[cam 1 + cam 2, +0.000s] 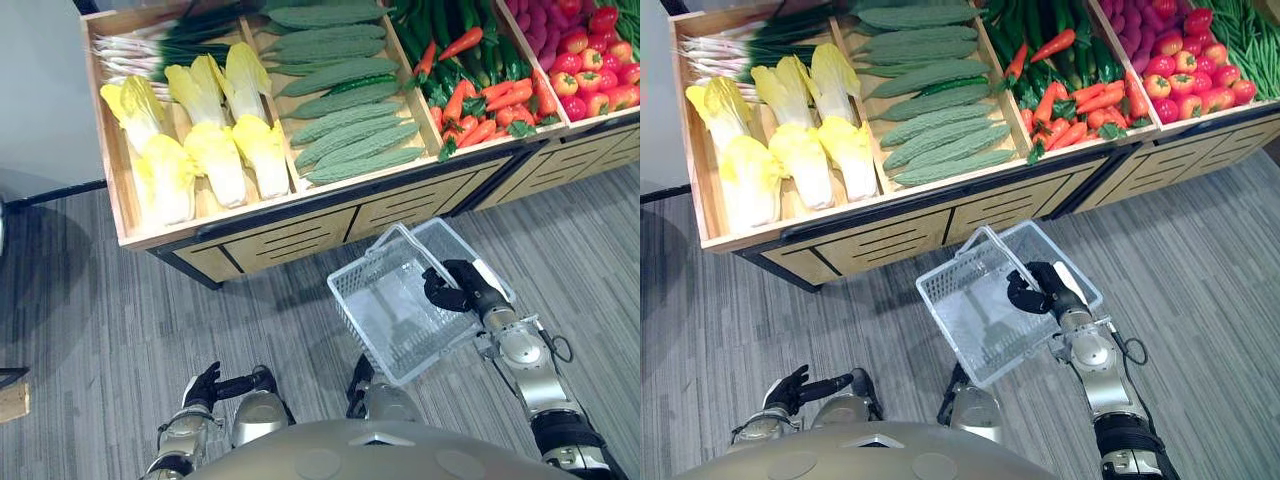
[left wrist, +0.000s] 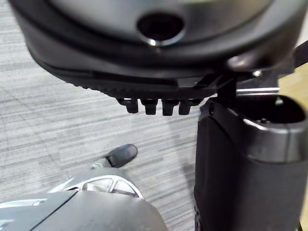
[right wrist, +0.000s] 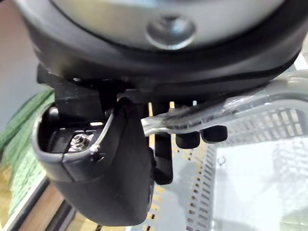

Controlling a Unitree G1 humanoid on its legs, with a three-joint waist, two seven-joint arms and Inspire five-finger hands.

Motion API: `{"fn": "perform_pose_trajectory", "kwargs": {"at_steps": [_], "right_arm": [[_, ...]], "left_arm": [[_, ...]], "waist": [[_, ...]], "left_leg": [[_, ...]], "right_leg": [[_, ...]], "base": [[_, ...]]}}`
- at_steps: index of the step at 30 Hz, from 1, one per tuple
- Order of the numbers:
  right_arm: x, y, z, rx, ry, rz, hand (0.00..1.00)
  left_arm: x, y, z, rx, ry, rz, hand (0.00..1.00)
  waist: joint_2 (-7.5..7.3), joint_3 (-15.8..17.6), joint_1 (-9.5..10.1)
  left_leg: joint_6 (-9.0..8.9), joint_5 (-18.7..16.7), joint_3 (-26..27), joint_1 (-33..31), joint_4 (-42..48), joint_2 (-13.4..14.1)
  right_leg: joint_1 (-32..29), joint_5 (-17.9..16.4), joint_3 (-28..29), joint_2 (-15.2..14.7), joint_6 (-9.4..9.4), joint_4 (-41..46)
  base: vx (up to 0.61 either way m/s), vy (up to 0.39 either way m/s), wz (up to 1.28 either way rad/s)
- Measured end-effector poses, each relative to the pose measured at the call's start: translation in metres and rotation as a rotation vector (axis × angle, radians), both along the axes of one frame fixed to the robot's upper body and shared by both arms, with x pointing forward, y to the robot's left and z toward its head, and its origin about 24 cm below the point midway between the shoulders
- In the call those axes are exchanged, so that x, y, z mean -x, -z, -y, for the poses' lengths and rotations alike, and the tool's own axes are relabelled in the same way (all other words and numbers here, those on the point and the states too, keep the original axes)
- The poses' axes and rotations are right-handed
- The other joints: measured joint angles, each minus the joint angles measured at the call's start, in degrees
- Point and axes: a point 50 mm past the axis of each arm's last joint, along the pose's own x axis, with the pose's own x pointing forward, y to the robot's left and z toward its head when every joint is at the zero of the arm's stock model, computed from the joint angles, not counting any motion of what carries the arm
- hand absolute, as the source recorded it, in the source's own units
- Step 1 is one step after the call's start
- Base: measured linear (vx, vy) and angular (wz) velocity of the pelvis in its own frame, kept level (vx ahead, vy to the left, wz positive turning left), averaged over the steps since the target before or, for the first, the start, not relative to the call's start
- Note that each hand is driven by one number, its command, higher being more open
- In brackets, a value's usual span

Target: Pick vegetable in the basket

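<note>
The wooden produce stand [image 1: 300,235] stands loaded just beyond the right hand [image 1: 452,285]: napa cabbages [image 1: 215,150] up and away to its left, bumpy green gourds [image 1: 350,125] ahead of it, carrots [image 1: 490,110] straight above. The white mesh basket [image 1: 365,300] hangs tilted from that hand, whose fingers are curled round the handle [image 3: 250,101], and it looks empty. The left hand [image 1: 203,387] waits low, well apart from the basket and stand, fingers loose, holding nothing. So I'd say the carrying is sorted, but no vegetable has been picked or dropped in yet.
</note>
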Motion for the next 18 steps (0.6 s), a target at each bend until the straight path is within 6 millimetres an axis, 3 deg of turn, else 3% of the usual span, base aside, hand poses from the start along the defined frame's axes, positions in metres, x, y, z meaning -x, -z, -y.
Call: {"fn": "perform_pose_trajectory", "kwargs": {"at_steps": [11,18], "right_arm": [[0.025,0.02,0.024,0.045,0.14,-0.088,0.0],[0.048,0.025,0.048,0.065,0.276,-0.113,0.0]], "left_arm": [[0.004,-0.003,-0.014,-0.042,-0.103,0.013,1.0],[-0.012,-0.012,-0.022,-0.097,-0.164,0.097,1.0]], "waist": [[0.42,-1.6,0.12],[1.16,-2.7,-0.72]], "left_leg": [[-0.3,-1.9,-5.0,0.8,0.9,-1.0],[-0.32,-2.6,-5.6,1.5,0.7,-1.3]], "right_leg": [[0.5,0.9,3.8,-0.1,0.75,-1.2],[0.4,0.9,4.9,0.0,0.85,-1.2]], "base": [[-0.01,0.007,-0.08],[0.0,0.001,-0.08]]}}
